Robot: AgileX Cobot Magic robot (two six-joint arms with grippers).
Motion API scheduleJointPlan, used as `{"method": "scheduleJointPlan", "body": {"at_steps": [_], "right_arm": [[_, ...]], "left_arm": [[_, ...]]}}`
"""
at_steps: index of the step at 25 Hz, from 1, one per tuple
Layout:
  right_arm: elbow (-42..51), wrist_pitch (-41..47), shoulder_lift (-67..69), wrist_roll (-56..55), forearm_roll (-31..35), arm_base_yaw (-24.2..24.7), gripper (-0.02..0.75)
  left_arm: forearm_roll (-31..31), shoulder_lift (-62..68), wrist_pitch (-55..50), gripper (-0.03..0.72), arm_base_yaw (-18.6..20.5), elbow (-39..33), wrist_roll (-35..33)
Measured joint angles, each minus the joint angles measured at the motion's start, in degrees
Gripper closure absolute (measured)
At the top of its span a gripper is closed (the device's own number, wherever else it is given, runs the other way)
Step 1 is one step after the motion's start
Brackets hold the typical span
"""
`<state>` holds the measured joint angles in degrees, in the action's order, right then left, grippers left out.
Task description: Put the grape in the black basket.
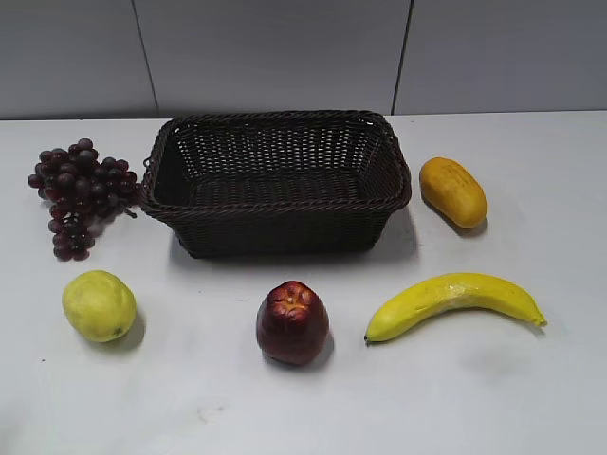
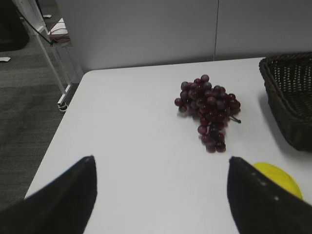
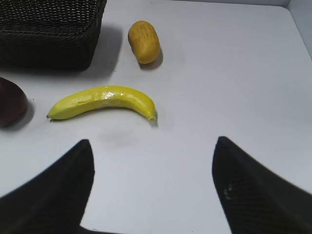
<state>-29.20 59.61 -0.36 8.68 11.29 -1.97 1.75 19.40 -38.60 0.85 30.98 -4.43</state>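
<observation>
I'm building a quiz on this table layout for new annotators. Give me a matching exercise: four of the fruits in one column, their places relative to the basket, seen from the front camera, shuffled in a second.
Things:
1. grapes
2. apple
3. banana
4. yellow-green fruit

Places, relative to the basket:
A. directly in front of it
B. front left of it
C. just beside its left end
D. front right of it

Pairs: 1-C, 2-A, 3-D, 4-B
</observation>
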Motion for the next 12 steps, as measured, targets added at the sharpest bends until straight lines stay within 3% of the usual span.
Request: {"method": "scheduleJointPlan", "body": {"at_steps": [5,12], "right_arm": [[0.00,0.00,0.00,0.00,0.00,0.00,0.166],[0.00,0.00,0.00,0.00,0.00,0.00,0.166]], "left_arm": [[4.26,18.00,7.10,0.072,0.00,7.66,0.00],[5.25,45.37,-0.36,0.072,-0.75,26.22,-0.78]]}}
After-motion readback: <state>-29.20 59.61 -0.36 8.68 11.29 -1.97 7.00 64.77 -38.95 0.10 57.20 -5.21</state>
